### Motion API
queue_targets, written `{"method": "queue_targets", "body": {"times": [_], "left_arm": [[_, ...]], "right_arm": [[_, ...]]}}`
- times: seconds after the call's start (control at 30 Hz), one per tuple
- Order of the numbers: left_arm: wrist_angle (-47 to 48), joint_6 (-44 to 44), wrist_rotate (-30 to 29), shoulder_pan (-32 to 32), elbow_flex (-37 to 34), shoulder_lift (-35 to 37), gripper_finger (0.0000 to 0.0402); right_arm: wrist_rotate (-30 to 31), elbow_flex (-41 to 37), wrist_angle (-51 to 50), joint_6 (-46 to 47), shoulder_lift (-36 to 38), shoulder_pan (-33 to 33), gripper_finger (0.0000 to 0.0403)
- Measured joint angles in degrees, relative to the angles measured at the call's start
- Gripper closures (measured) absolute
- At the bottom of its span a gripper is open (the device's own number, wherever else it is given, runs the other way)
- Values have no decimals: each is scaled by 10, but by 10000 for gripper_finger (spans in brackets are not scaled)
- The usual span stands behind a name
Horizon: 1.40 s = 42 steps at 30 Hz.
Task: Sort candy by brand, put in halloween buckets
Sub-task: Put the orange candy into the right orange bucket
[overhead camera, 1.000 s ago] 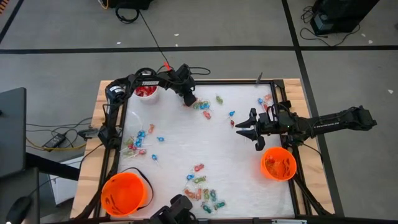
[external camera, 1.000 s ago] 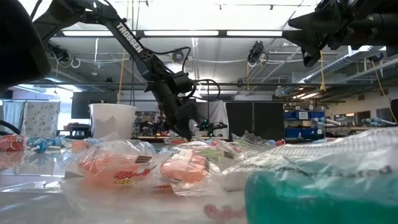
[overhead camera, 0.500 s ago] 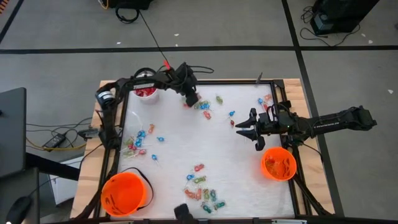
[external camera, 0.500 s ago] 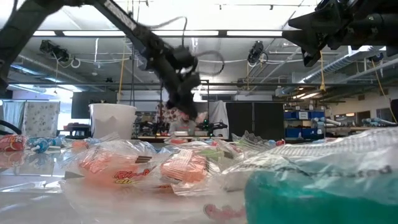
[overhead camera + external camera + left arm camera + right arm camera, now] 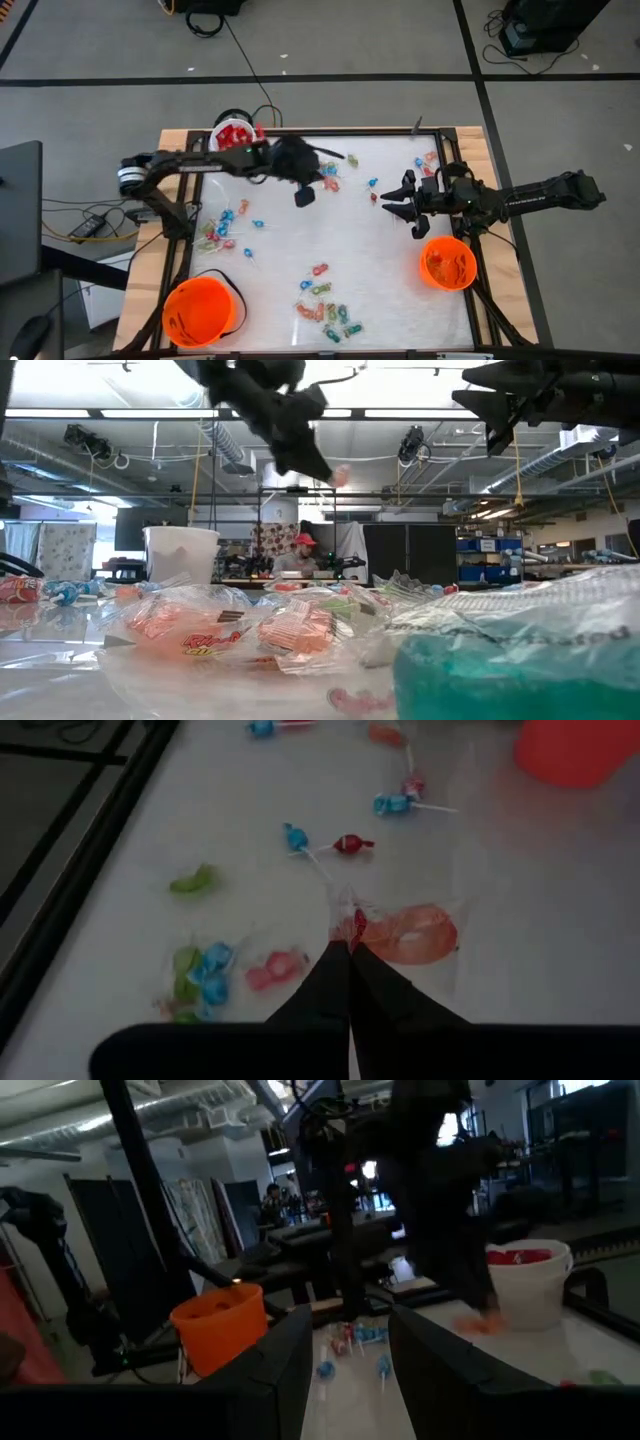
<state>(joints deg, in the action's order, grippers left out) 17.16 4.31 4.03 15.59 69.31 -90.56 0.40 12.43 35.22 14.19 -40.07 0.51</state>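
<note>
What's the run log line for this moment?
left pincer: shut on candy, lifted over table | right pincer: open, waiting near orange bucket | white bucket: holds red candy

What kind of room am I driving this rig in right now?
Most likely a robotics lab or workshop. The low view shows open ceiling ducts, strip lights and shelving behind the table; the high view shows taped floor lines and loose cables.
</note>
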Motion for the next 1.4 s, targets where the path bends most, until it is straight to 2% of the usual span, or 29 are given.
{"method": "queue_targets", "body": {"times": [0.1, 0.23, 0.33, 0.43, 0.67, 0.77, 0.9, 1.07, 1.27, 1.4], "left_arm": [[-44, -35, -22, -13, -74, 52, 400], [-105, -82, -55, -33, -169, 102, 400], [-156, -99, -83, -46, -205, 104, 400], [-187, -104, -86, -55, -203, 67, 401], [-231, -90, -65, -65, -151, -19, 401], [-295, -89, -59, -67, -149, -29, 400], [-355, -49, -55, -76, -147, -28, 400], [-381, 59, -58, -105, -147, -28, 399], [-393, 105, -64, -122, -147, -28, 399], [-398, 118, -63, -124, -148, -28, 398]], "right_arm": [[27, 0, 12, -18, 0, -2, 258], [139, 20, -64, 0, -4, -13, 255], [197, 39, -144, 2, -20, -26, 249], [225, 54, -157, -4, -34, -37, 242], [204, 78, -165, -25, -37, -39, 239], [186, 86, -199, 4, -51, -45, 240], [128, 85, -206, 42, -103, -48, 238], [54, 85, -79, 56, -186, -48, 217], [40, 86, 8, -3, -268, -48, 182], [9, 95, 50, -22, -311, -48, 179]]}}
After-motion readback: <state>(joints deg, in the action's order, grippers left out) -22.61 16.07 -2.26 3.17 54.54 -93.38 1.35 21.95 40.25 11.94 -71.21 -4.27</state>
